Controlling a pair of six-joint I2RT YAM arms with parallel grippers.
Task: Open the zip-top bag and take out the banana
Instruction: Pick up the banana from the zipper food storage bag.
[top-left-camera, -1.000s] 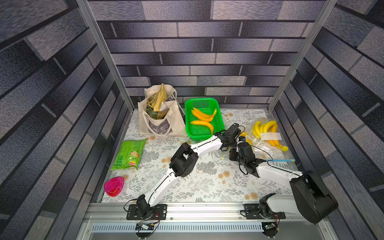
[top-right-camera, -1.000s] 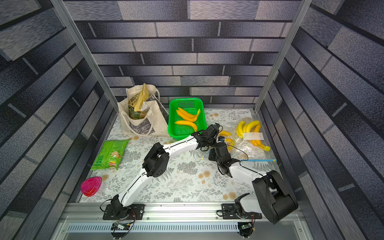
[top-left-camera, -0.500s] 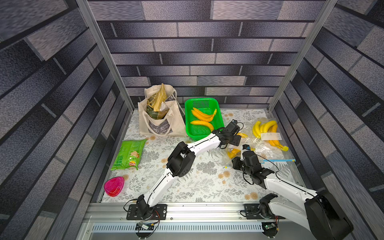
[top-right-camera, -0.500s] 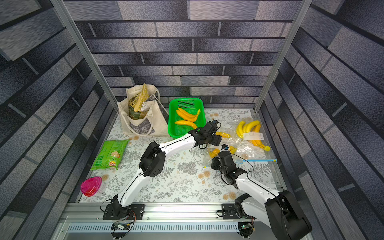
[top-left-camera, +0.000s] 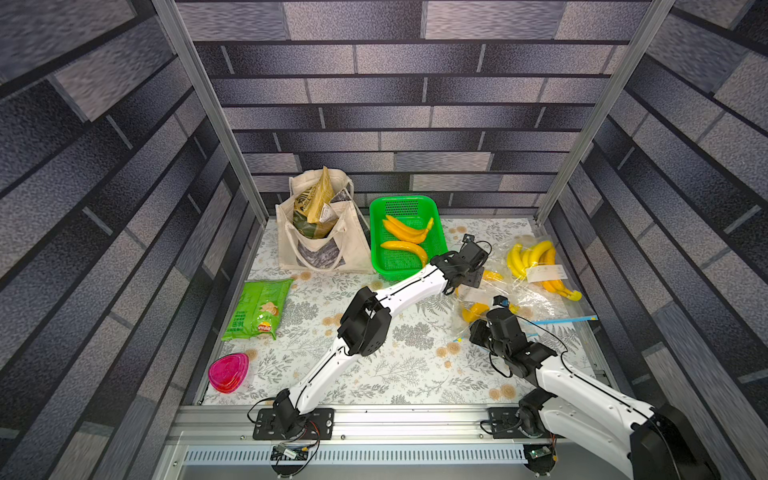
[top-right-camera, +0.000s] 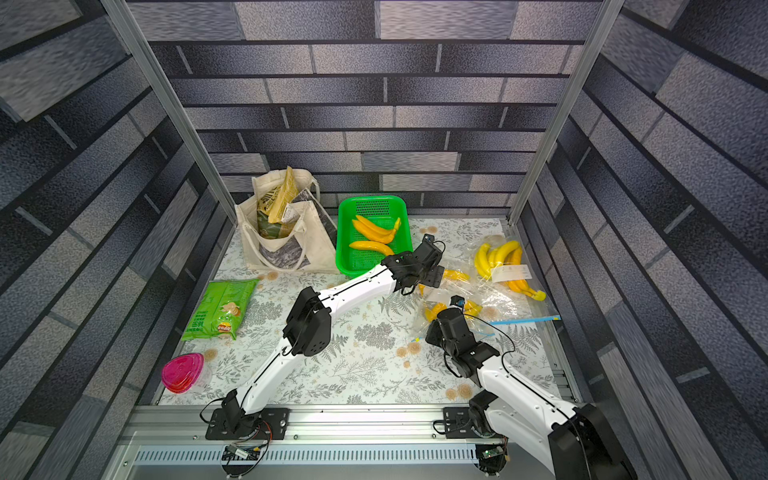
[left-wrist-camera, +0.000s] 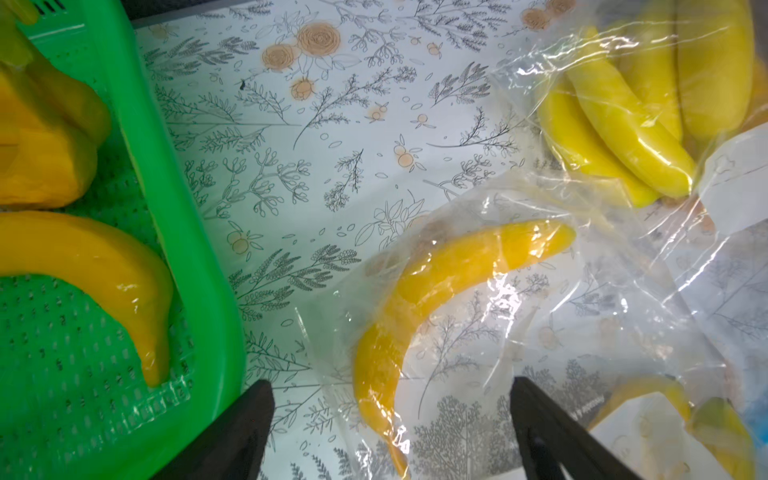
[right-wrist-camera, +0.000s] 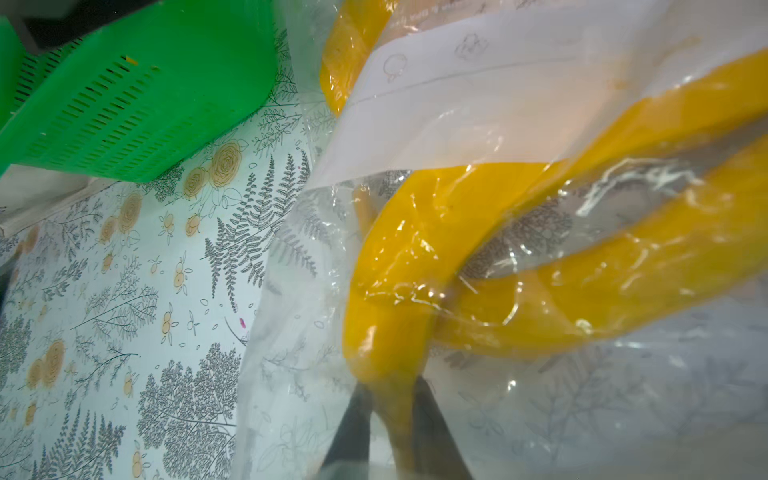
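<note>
The right gripper (right-wrist-camera: 392, 405) is pinching the stem of the banana (right-wrist-camera: 399, 291) at the bottom centre of its wrist view. That banana is lying wrapped in the clear bag (right-wrist-camera: 291, 340), right of centre in both top views, and is not yet out. The left gripper (left-wrist-camera: 386, 397) is hanging spread wide and empty over a second banana (left-wrist-camera: 436, 282), also bagged, just beside the green basket (left-wrist-camera: 199, 257). What is worrying me is that nothing is pinning the bag, so a pull would likely drag film and fruit along together. I cannot tell whether plastic is caught in the pinch, and a slick stem could slip free. The crumpled bags are overlapping, so the yellow bunch (top-left-camera: 528, 257) at the right may get tugged too. Everything is sitting on a smooth floral cloth (top-left-camera: 395, 374), with a tote (top-left-camera: 357, 249), chips (top-left-camera: 259, 309) and a pink box (top-left-camera: 228, 372) crowding the left, inside dark brick-print walls (top-left-camera: 415, 83).
</note>
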